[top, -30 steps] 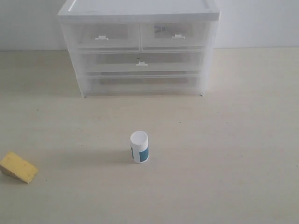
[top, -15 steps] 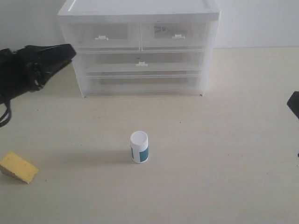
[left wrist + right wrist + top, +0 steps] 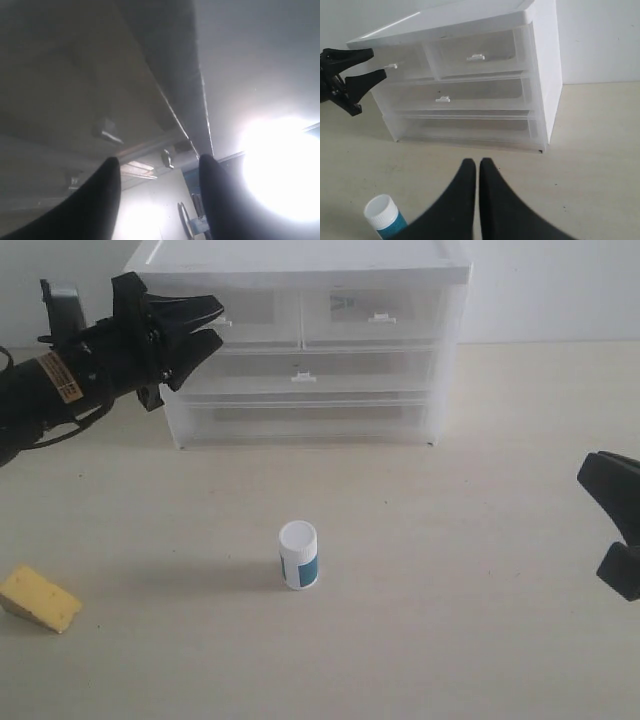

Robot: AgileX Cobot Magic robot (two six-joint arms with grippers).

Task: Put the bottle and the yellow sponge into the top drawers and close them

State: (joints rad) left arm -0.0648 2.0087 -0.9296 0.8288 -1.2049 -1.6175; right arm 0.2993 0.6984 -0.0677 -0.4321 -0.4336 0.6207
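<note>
The white bottle (image 3: 298, 555) with its teal label stands upright on the table in front of the cabinet; it also shows in the right wrist view (image 3: 382, 214). The yellow sponge (image 3: 40, 598) lies at the front left. Both top drawers, left (image 3: 250, 312) and right (image 3: 375, 310), are pushed in. My left gripper (image 3: 218, 323) is open, its fingertips by the left top drawer's handle; a small handle (image 3: 167, 159) shows between its fingers (image 3: 107, 172). My right gripper (image 3: 479, 162) is shut and holds nothing; it hovers at the right edge (image 3: 610, 525), well away from the bottle.
The white cabinet (image 3: 300, 260) stands at the back against a white wall, with two full-width drawers (image 3: 300, 370) below the top pair. The left arm's black body and cable (image 3: 40, 390) stretch over the table's left side.
The left arm has come in from the left and lowered to the left top drawer's front. The right gripper has entered further from the right edge. Bottle and sponge have not moved.
</note>
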